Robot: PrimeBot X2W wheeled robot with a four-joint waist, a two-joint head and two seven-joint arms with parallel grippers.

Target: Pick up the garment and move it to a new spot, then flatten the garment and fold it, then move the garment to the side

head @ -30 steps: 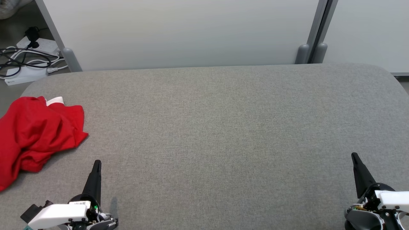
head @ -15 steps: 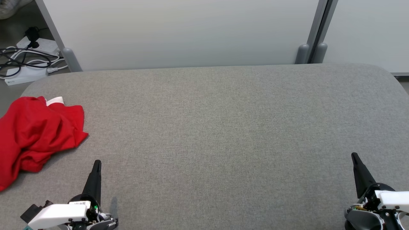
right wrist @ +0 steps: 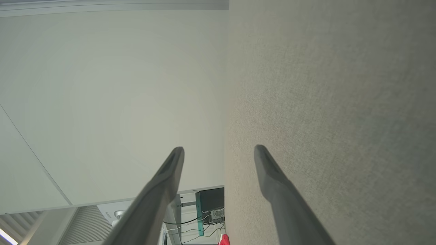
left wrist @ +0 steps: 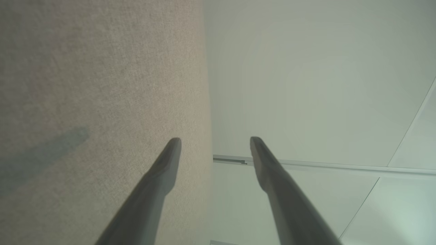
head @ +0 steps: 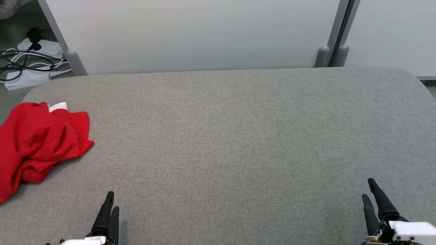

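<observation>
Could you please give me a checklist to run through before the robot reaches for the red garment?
1. Garment located: ok. The red garment lies crumpled near the left end of the grey table.
2. Garment wholly on the table: cannot tell. Its left part runs past the head view's edge.
3. Left gripper free: ok. Its fingers are slightly parted with nothing between them.
4. Right gripper free: ok. It is slightly parted and empty.
5. Path from left gripper to garment: ok. Only bare table surface lies between them.
6. New spot available: ok. The middle of the table is bare.
</observation>
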